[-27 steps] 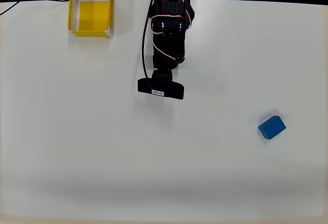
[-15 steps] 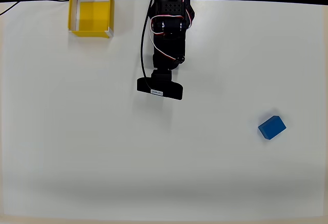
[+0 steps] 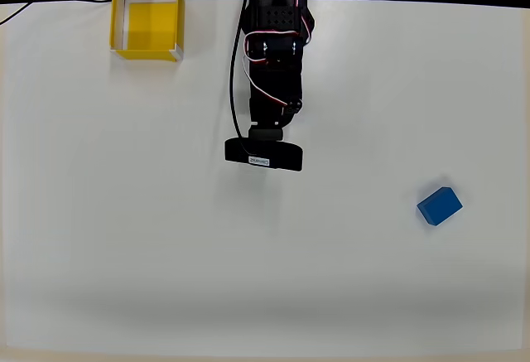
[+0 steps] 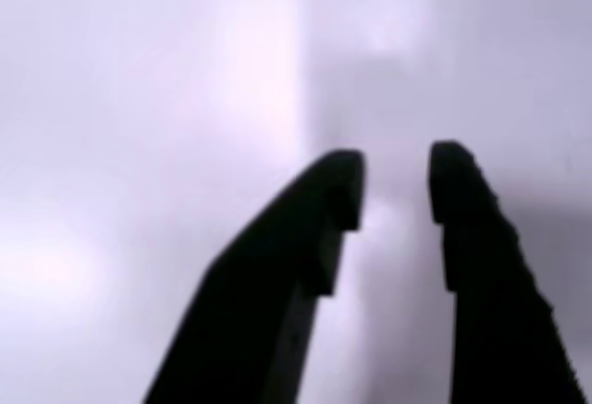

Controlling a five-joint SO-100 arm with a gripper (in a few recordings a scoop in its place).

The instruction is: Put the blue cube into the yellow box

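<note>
Overhead view: the yellow box point(image 3: 146, 22) sits at the white bench's point(image 3: 124, 238) far-left corner, its back wall near the top edge. The blue cube point(image 3: 439, 205) lies turned at an angle on the right side, well apart from the box, with bare surface all around it. The black arm point(image 3: 272, 55) reaches down from the top edge to mid-bench.

Wrist view: the pincer point(image 4: 395, 187) is released, a narrow gap between its dark fingers point(image 4: 277, 275), nothing held, over blurred pale surface.
</note>
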